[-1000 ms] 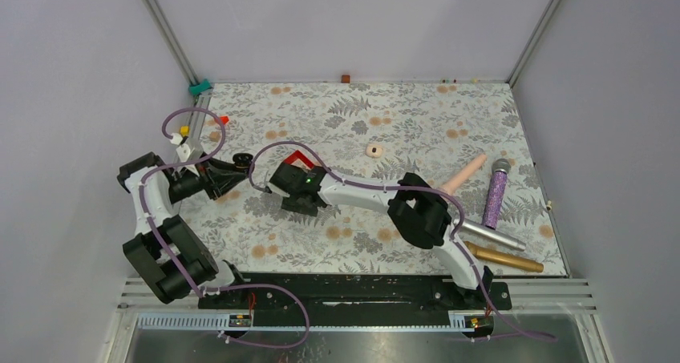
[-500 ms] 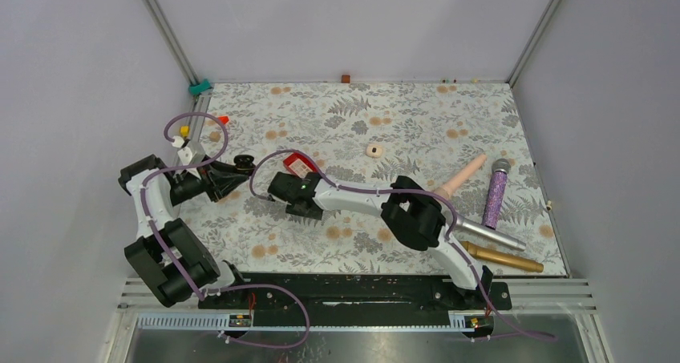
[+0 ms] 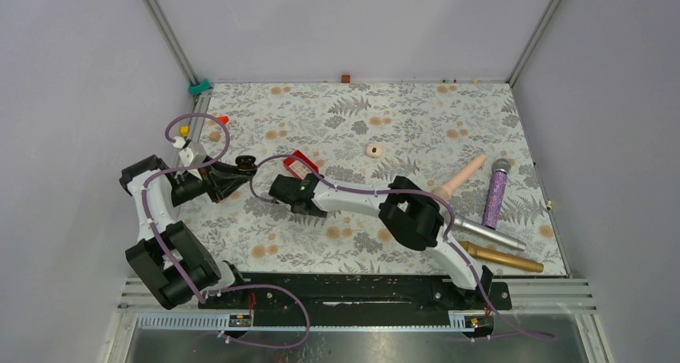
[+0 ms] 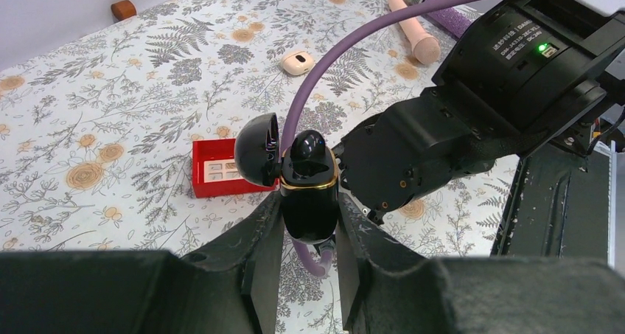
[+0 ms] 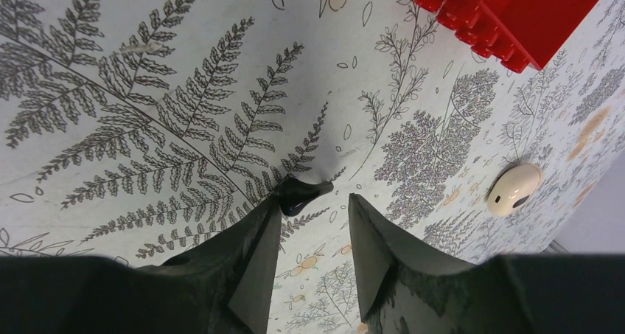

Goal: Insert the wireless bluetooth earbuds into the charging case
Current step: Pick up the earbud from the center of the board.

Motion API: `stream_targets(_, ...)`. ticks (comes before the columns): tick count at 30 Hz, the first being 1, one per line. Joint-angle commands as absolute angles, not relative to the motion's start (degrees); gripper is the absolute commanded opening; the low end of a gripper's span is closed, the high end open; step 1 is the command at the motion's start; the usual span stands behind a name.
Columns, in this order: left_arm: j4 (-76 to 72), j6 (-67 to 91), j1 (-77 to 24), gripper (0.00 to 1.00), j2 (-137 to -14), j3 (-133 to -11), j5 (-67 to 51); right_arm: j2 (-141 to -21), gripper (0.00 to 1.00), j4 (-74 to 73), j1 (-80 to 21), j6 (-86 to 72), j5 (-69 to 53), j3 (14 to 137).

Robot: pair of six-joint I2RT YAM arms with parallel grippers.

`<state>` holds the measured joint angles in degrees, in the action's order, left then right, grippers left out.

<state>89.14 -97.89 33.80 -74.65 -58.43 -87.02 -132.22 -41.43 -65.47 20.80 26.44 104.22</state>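
Note:
My left gripper (image 4: 308, 206) is shut on the charging case (image 4: 310, 190), a glossy black case with a gold rim, held upright above the table. Its round lid (image 4: 256, 159) hangs open to the left, and one black earbud (image 4: 307, 147) sits in the top of the case. In the top view the case (image 3: 245, 165) is at the left, close to the right gripper (image 3: 278, 189). Another tiny black earbud (image 5: 298, 196) lies on the patterned table at the tip of one finger of my right gripper (image 5: 318, 198). Those jaws stand apart, with a gap beside the earbud.
A red rectangular box (image 3: 299, 164) lies just behind the right gripper. A small beige case (image 3: 374, 151) sits mid-table. A pink stick, a purple microphone, a silver rod (image 3: 489, 235) and a gold one (image 3: 505, 259) lie at the right. A purple cable (image 4: 383, 32) arcs over the case.
The right gripper has moved a little, uncovering more of the red box, and its jaws have narrowed. The left gripper has kept hold of the case.

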Motion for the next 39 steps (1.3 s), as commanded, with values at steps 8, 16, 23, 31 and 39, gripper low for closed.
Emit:
stream_targets(8,92.41,-100.2,33.74,0.0,-73.22,-57.62,-93.69,-134.13,0.49,-43.67,-65.85,25.41,19.51,103.9)
stream_targets(16,92.38,-100.09,33.58,0.0,-73.44,-57.51,-93.77,-133.22,0.48,-41.18,-66.43,29.48,17.39,102.5)
stream_targets(23,92.38,-100.06,33.43,0.0,-73.22,-57.49,-93.78,-134.02,0.45,-40.36,-66.62,30.13,16.09,103.0)
stream_targets(31,92.42,-100.19,33.23,0.0,-73.21,-57.47,-93.73,-134.41,0.28,-38.78,-66.67,32.35,15.62,101.68)
stream_targets(39,92.38,-100.42,32.68,0.0,-73.08,-57.23,-93.23,-129.59,0.2,-33.27,-66.62,35.14,18.7,97.53)
